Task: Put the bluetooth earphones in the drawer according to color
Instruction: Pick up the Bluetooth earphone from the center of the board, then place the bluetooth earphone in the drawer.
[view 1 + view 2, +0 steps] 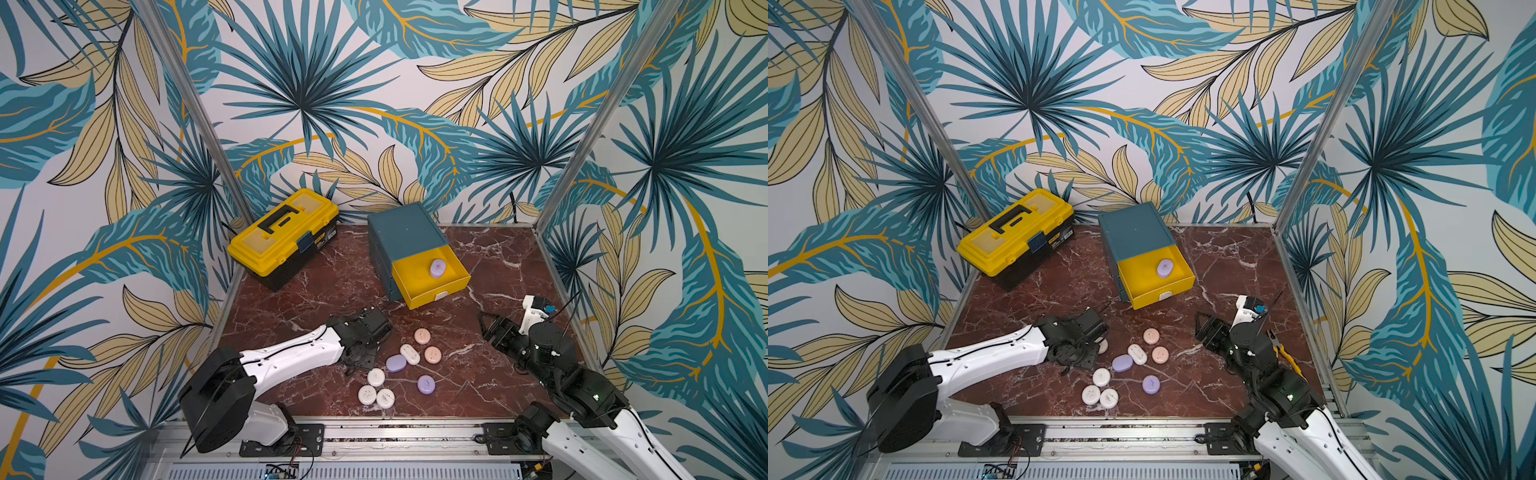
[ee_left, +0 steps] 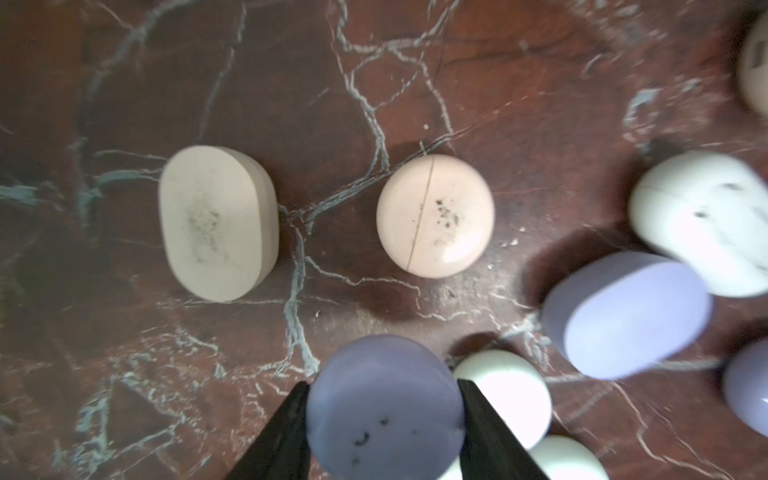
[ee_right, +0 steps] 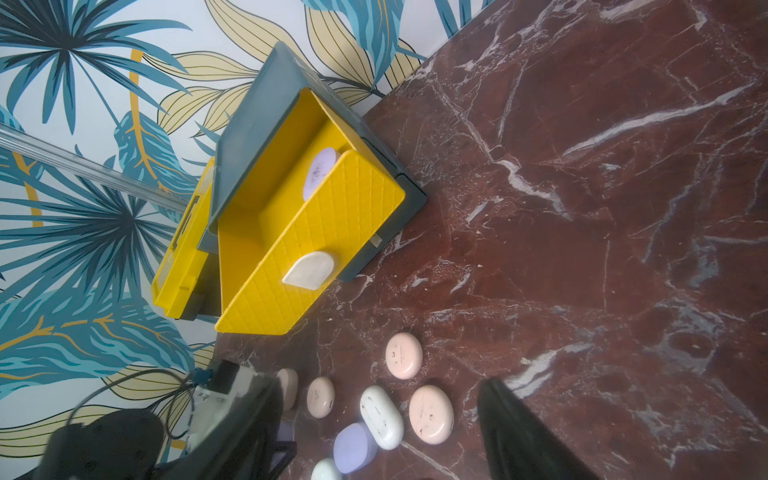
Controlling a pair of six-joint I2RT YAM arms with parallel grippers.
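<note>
My left pincer [image 2: 384,386] is clamped on a lilac earphone case [image 2: 384,411] among the loose cases [image 1: 409,354] in front of the teal chest [image 1: 399,232]; my right pincer [image 3: 382,386] stands apart, empty. The chest's yellow top drawer [image 1: 432,293] is pulled out with a second lilac case [image 1: 437,268] inside, and bare marble tabletop [image 1: 415,320] lies between its front edge and the loose cases

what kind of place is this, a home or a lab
Most likely a robot test cell, not a home: left arm and right arm bolted to an aluminium rail, and a marble-look tabletop walled by leaf-print panels.
</note>
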